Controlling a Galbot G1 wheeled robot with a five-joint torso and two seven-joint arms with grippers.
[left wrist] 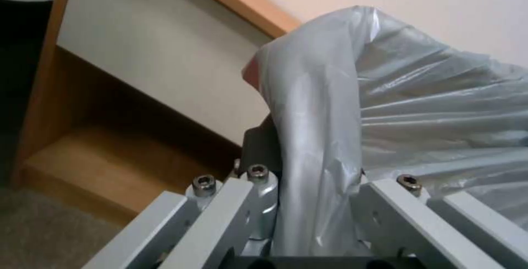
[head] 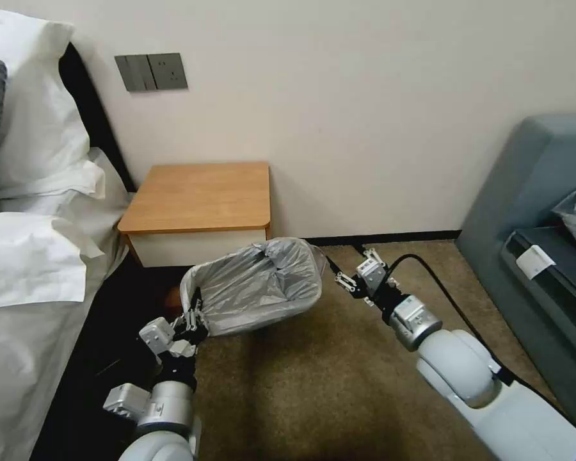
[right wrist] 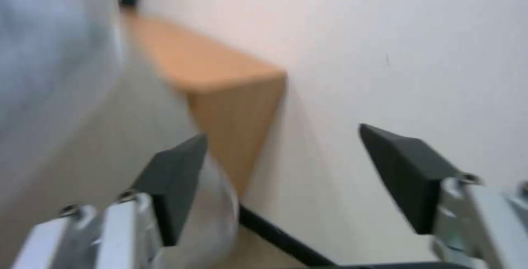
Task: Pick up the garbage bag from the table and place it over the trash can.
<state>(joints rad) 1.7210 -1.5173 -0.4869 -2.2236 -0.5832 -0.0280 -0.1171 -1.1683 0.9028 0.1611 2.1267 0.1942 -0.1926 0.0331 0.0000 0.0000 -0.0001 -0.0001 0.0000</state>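
The silvery-grey garbage bag (head: 256, 285) is spread open over a bin-shaped form held tilted in the air in front of the table (head: 198, 195). The trash can itself is hidden under the plastic. My left gripper (head: 192, 318) is at the bag's near-left corner, shut on a fold of the bag's rim (left wrist: 313, 95); in the left wrist view the left gripper (left wrist: 313, 166) has plastic running between its fingers. My right gripper (head: 340, 279) hovers open just off the bag's right edge. In the right wrist view the right gripper (right wrist: 291, 178) holds nothing between its dark pads (right wrist: 176, 178).
A bed with white linen (head: 32, 256) stands to the left, with a dark gap beside it. On the right is a grey-blue sofa (head: 537, 211). The wall runs close behind the table. Brown carpet (head: 313, 384) lies open in front.
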